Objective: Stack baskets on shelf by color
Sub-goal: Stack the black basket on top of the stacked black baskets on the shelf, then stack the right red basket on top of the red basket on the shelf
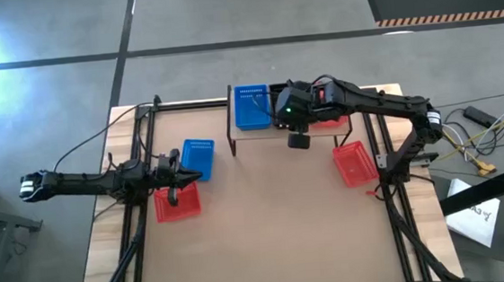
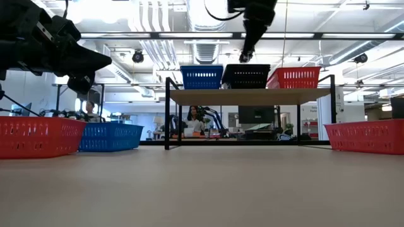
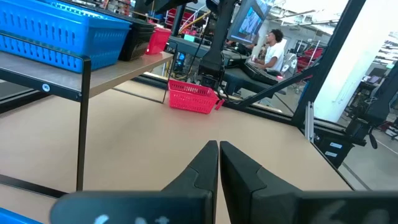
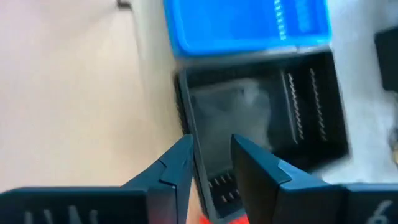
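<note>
1. Baskets are sitting three across on the shelf (image 2: 249, 96): a blue one (image 2: 202, 77), a black one (image 2: 246, 76) and a red one (image 2: 294, 77). Three more are lying on the tabletop (image 1: 267, 221): a blue (image 1: 197, 158) and a red (image 1: 177, 202) on the left, a red (image 1: 355, 164) on the right, plus none visibly stacked yet.

2. The right hand (image 4: 210, 163) is hovering over the black basket's near rim, its fingers apart with the rim showing in the gap between them; nothing is being held.

3. The left hand (image 3: 219, 163) is waiting low over the left side of the tabletop, near the red and blue baskets there, fingers pressed together and empty.

4. Judging from this, one basket of each colour is placed and the loose three are waiting to be stacked on their matches.

5. Risks from here:
   - The right hand is standing right above the black basket's wall; any sideways motion before it is lifting clear could be dragging that basket along or off the shelf edge.
   - The three shelf baskets are sitting close together, so a nudge to the black one could be shoving its neighbours.
   - A loose basket set down askew on its match may be perching on the rim instead of nesting, then sliding off.
</note>
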